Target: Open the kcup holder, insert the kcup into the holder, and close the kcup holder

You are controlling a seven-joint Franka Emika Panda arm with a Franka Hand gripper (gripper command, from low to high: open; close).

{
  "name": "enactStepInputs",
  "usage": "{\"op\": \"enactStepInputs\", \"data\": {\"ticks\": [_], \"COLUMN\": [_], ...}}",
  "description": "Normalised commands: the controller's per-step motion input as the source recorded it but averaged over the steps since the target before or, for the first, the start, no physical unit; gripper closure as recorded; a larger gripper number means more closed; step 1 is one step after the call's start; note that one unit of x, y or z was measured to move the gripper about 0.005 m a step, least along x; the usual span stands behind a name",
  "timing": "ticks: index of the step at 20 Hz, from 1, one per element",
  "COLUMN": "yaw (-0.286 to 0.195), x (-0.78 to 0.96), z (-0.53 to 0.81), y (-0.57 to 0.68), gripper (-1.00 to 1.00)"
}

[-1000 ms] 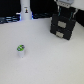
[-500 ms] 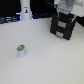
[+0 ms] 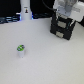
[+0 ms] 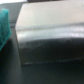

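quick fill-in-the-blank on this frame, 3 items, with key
1. The kcup has a ___ top.
2. In the exterior view the gripper is over the ___.
3. The kcup stands on the table, ___ the holder.

Missing words: green; holder; outside

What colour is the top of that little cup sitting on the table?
Green, on a white body; the kcup shows best in the exterior view.
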Motion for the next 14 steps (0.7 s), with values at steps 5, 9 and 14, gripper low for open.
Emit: {"op": "enactStepInputs", "data": {"ticks": [5, 9, 14], "yaw": [-0.006, -0.005, -0.03], "x": [0.03, 0.04, 0.33], "z": [-0.02, -0.02, 0.02], "y": [-0.01, -0.01, -0.05], "gripper": [1.0, 1.0, 1.0]}}
